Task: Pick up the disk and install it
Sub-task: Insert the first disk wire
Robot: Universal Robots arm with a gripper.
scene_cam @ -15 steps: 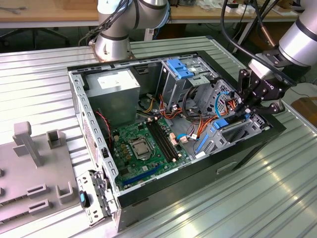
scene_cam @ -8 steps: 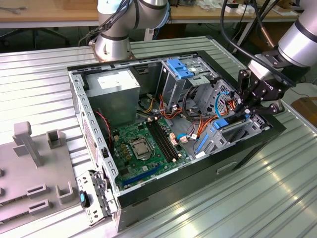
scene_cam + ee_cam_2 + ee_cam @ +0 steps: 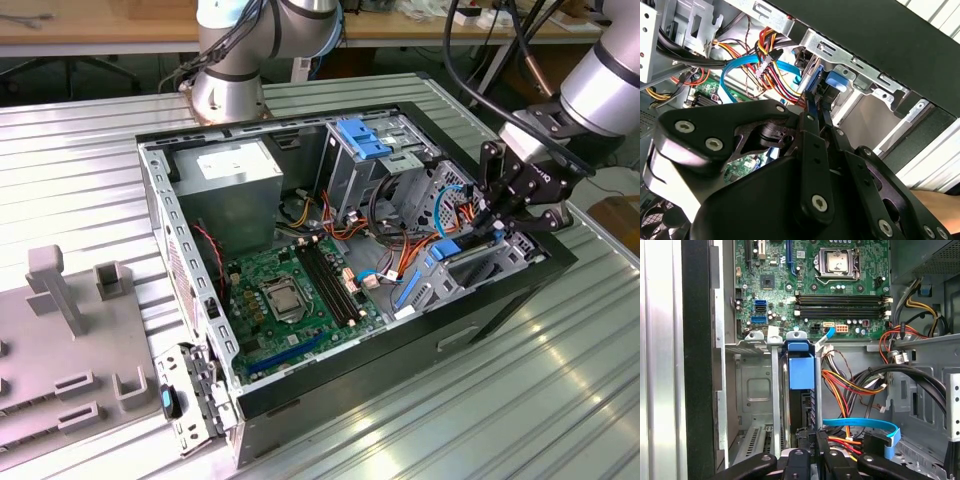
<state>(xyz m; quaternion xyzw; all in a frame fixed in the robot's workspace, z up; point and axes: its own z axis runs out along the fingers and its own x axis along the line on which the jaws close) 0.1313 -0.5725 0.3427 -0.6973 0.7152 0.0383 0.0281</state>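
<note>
- one disk (image 3: 801,371) is the whole concern here: in the first wrist view it stands on edge in the metal drive bay (image 3: 752,385) at the front of the open computer case (image 3: 300,395), its blue carrier top and tab pointing toward the motherboard (image 3: 810,275).
- the gripper (image 3: 814,440) sits right at the near end of the disk, in line with it; in the second wrist view its fingers (image 3: 810,130) run close together onto the blue carrier edge (image 3: 812,82), so they look pinched on the disk's narrow edge, though the contact itself is partly hidden by the finger links.
- in the exterior view the gripper (image 3: 497,215) hangs over the bay by the case's black front panel, at that view's right, with the blue carrier (image 3: 445,250) just below it.
- judging the step as seating the disk in its bay, doing it well means keeping the disk parallel to the bay's walls, so the carrier does not bind on the rails.
- the push should run straight along the disk's length, with no twist.
- the loose wires (image 3: 850,385) and the blue flat cable (image 3: 865,426) lie just beside the gripper, on the side away from the bay; they could snag a finger, so the arm should stay clear of them.
</note>
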